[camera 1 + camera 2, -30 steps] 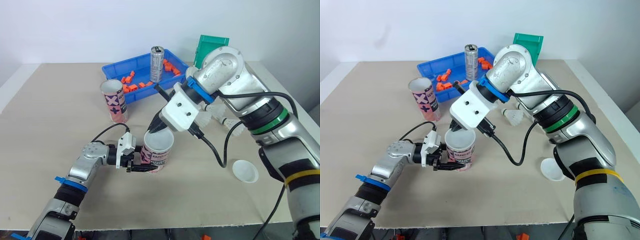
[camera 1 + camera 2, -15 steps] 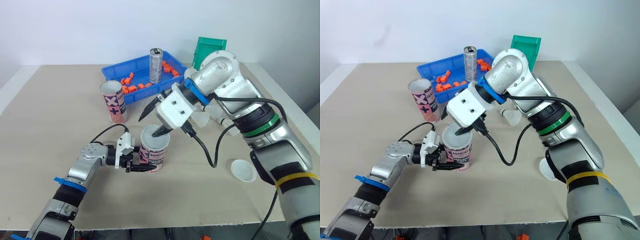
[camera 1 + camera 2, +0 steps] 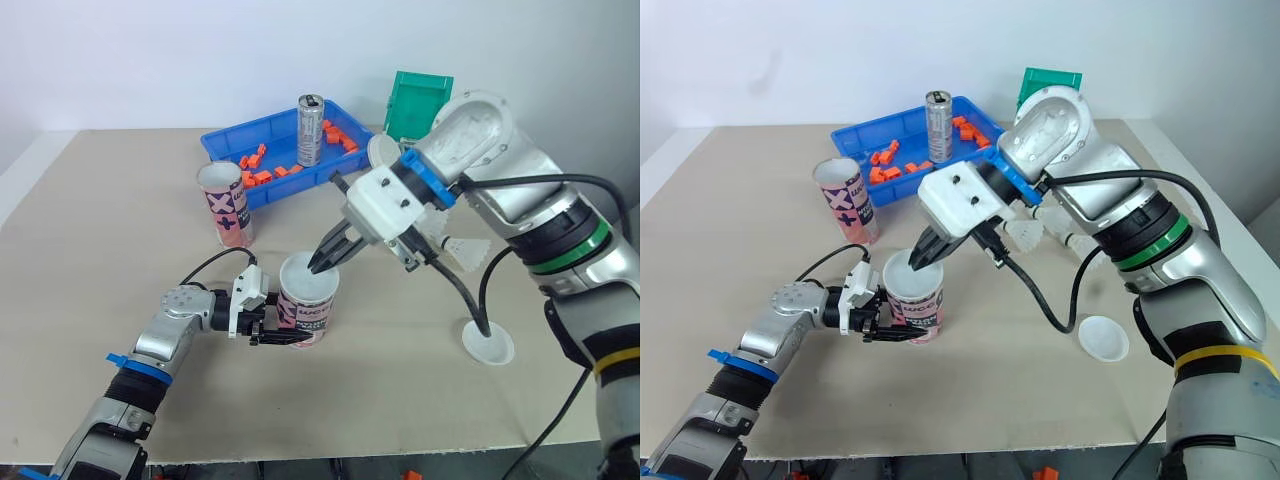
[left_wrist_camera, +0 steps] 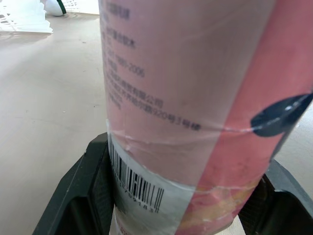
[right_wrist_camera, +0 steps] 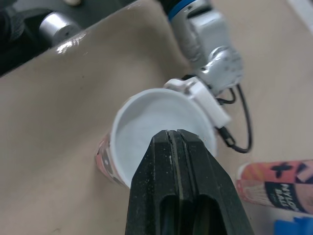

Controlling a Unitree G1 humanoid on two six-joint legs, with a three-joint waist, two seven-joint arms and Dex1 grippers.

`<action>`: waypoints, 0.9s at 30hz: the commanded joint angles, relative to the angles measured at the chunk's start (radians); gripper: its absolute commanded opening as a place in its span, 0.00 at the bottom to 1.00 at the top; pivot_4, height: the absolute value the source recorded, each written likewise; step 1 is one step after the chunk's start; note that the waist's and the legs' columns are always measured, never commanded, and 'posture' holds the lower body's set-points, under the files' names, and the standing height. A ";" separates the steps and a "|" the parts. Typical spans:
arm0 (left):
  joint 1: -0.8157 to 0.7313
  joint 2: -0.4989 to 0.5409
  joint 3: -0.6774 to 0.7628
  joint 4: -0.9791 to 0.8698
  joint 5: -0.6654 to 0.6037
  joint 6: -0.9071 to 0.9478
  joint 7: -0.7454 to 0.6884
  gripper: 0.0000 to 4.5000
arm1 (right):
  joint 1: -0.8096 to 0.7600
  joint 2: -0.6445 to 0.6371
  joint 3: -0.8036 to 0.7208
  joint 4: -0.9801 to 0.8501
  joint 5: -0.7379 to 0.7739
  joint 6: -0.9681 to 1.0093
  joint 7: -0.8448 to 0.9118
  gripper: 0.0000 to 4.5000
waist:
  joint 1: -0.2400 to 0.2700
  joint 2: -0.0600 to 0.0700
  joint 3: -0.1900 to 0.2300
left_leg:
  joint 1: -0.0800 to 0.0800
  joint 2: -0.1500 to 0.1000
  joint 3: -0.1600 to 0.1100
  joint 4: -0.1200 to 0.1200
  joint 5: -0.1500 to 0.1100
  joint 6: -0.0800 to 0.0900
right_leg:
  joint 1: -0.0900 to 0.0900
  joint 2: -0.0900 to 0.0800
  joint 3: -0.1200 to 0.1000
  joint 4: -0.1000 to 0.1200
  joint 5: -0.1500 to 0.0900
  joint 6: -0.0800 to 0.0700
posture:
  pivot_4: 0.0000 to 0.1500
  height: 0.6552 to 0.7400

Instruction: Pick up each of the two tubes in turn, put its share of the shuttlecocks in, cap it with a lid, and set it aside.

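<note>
At the front middle of the table, the left gripper clamps the lower part of a pink printed tube, 1 black finger on each side. The tube stands upright, its long axis vertical. A white lid appears to sit across its mouth as a shallow dish with a raised rim.

The right gripper comes down at a slant from the right and behind, its 2 fingers pressed together with nothing between them. Their joined tip is over the lid's far side; whether it touches cannot be told. The lid lies straight below that tip, so any seating push would need to run down the tube's axis while the left gripper braces it. An off-centre push could tip the tube or cock the lid.

The tube is glossy card, pink with a white barcode panel near its base.

The 2nd tube stands upright and uncapped, behind and to the left, well apart, nearer the left arm. A spare lid lies flat on the right, nearer the right arm, with loose shuttlecocks beyond it.
</note>
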 commanded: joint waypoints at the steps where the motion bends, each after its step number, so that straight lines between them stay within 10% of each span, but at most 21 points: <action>1: 0.040 0.030 -0.039 0.067 0.072 0.024 0.006 0.61 | 0.015 0.022 0.022 -0.020 -0.081 -0.040 0.037 0.01 | 0.000 0.000 0.000 | 0.000 0.000 0.000 0.000 0.000 0.000 | 0.000 0.000 0.000 0.000 0.000 0.000 | 1.00 1.00; 9: 0.034 0.032 -0.038 0.066 0.067 0.028 0.007 0.61 | 0.053 0.035 0.082 0.008 -0.209 -0.163 0.037 0.01 | 0.000 0.000 -0.006 | 0.003 0.000 0.000 0.000 0.000 0.000 | 0.003 0.000 -0.001 0.000 -0.001 -0.001 | 1.00 1.00; 17: 0.029 0.027 -0.035 0.064 0.061 0.037 0.007 0.61 | 0.027 0.053 -0.226 0.026 0.058 0.163 -0.002 0.01 | 0.000 0.000 -0.005 | 0.004 0.000 0.000 0.000 0.000 0.000 | 0.003 0.000 0.000 0.000 -0.002 -0.006 | 1.00 1.00; 27: 0.002 0.028 -0.040 0.082 0.056 0.044 -0.009 0.61 | 0.321 -0.139 -0.511 -0.233 0.201 0.522 -0.129 0.94 | 0.005 0.004 -0.003 | 0.001 0.000 -0.001 -0.001 -0.003 0.003 | 0.001 0.000 -0.001 0.000 -0.004 -0.001 | 1.00 1.00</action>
